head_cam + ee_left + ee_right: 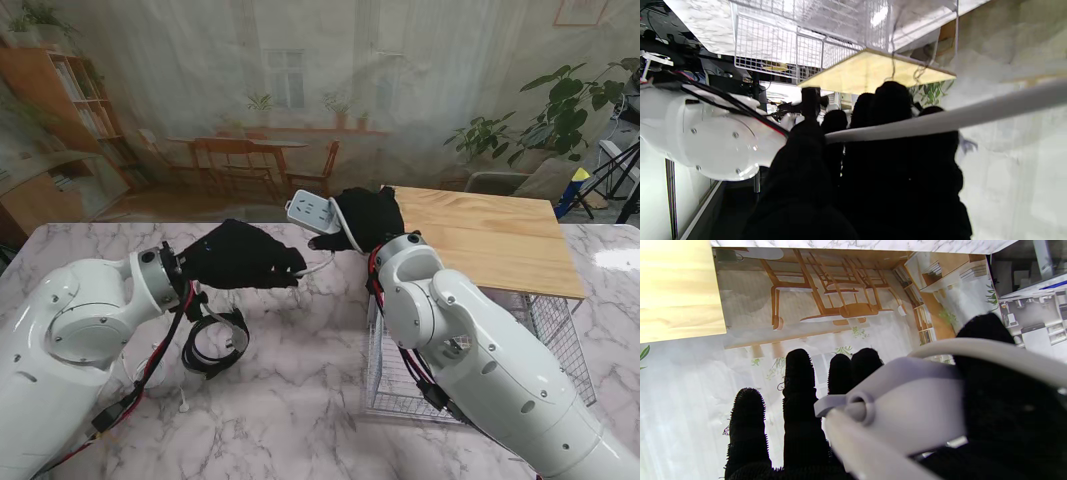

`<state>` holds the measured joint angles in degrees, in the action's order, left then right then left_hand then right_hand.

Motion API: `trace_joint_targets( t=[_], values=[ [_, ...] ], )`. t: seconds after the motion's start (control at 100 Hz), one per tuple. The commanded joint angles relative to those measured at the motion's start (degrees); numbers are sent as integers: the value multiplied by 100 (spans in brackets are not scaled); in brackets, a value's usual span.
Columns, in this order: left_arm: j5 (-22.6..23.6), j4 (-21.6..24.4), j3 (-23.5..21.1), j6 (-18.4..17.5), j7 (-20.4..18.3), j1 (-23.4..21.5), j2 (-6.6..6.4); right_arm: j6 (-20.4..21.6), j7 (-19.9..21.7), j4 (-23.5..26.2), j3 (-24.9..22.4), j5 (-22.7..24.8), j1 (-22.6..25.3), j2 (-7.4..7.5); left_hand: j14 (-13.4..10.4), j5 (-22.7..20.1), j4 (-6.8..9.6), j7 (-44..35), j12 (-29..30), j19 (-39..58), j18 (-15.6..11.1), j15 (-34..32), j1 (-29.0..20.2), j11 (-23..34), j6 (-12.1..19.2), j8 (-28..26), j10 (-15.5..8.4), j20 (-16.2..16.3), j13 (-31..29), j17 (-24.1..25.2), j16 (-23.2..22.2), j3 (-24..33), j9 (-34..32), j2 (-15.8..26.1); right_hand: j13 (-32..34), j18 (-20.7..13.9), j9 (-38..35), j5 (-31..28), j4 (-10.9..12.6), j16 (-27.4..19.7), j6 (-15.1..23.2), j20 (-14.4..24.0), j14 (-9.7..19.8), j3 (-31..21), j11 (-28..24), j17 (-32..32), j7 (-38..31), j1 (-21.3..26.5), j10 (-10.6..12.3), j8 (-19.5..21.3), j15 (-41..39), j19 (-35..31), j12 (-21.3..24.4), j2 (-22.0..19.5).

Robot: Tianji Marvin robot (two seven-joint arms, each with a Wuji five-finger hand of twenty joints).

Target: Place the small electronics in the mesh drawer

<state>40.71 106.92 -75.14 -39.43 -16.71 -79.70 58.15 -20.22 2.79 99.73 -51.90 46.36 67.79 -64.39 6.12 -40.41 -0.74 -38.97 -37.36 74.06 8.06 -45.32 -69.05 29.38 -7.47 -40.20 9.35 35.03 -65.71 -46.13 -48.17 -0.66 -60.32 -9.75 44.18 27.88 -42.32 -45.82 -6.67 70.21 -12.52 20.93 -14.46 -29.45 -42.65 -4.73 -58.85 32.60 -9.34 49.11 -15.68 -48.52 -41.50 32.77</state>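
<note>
Stand camera high, looking down, wrist cameras close along fingers, all sharing wooden drawer top (495, 240).

White marble-patterned table (300, 400), white wire mesh drawer unit with a light wooden top (490, 240) standing toward the right edge, coiled black cable bundle (215, 345) lying toward the left edge, small white item (184, 406) nearer to me beside it

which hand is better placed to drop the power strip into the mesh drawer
Right, probably. The right hand already holds the power strip body and hangs next to the mesh drawer. The left hand only grips the white cord, farther from the drawer.
</note>
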Motion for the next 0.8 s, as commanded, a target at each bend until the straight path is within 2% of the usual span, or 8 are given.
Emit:
trace_joint_targets(
  t=[0.0, 0.1, 0.18, 0.33, 0.56, 0.79],
  values=[
    [24, 142, -79, 34, 5, 176, 24, 57, 23, -29, 45, 9, 89, 6, -270, -137, 107, -291, -173, 330, -436, -518, -454, 169, 985, -179, 153, 230, -204, -150, -261, 325, -101, 99, 132, 38, -49, -570, 52, 108, 840, 47, 32, -1960, -176, 86, -234, 900, 190, -11, -358, 114, -62, -1365],
    [58, 163, -123, 150, 43, 348, 46, 172, 19, -29, 79, 20, 156, 16, -312, -129, 116, -292, -239, 380, -455, -580, -458, 177, 981, -217, 162, 321, -222, -171, -356, 315, -116, 99, 139, 38, -61, -570, 48, 110, 832, 51, 31, -1960, -180, 77, -234, 908, 189, -12, -361, 114, -61, -1362],
    [336, 129, -132, 173, 160, 543, 66, 277, 23, -22, 111, 15, 203, 24, -341, -114, 120, -292, -263, 388, -475, -612, -445, 184, 994, -229, 134, 345, -231, -183, -393, 310, -115, 106, 144, 39, -59, -572, 46, 110, 849, 54, 35, -1958, -178, 68, -235, 905, 194, -11, -364, 110, -59, -1360],
    [476, 8, -60, 297, 109, 947, 65, 447, 65, 16, 163, -105, 269, 31, -373, -103, 120, -314, -299, 405, -526, -653, -427, 205, 1023, -259, 102, 382, -239, -203, -444, 302, -115, 112, 146, 37, -57, -569, 41, 112, 846, 58, 39, -1955, -176, 61, -231, 906, 187, -13, -365, 102, -56, -1366],
    [388, -241, 175, 823, -162, 1457, 66, 613, 41, 75, 185, -202, 375, 32, -412, -71, 130, -313, -373, 436, -534, -782, -407, 242, 1041, -277, 78, 485, -203, -129, -616, 302, -87, 132, 155, 18, -78, -584, 39, 116, 830, 68, 29, -1968, -169, 14, -228, 910, 186, -16, -371, 67, -48, -1355],
    [214, -605, 615, 1373, -280, 1886, 107, 677, 105, 96, 211, -252, 382, 43, -441, -57, 139, -308, -445, 467, -559, -827, -399, 276, 1054, -303, 73, 610, -189, -87, -739, 296, -69, 135, 166, 17, -80, -586, 39, 117, 856, 72, 43, -1965, -163, 0, -226, 906, 197, -1, -373, 44, -54, -1355]
  ],
)
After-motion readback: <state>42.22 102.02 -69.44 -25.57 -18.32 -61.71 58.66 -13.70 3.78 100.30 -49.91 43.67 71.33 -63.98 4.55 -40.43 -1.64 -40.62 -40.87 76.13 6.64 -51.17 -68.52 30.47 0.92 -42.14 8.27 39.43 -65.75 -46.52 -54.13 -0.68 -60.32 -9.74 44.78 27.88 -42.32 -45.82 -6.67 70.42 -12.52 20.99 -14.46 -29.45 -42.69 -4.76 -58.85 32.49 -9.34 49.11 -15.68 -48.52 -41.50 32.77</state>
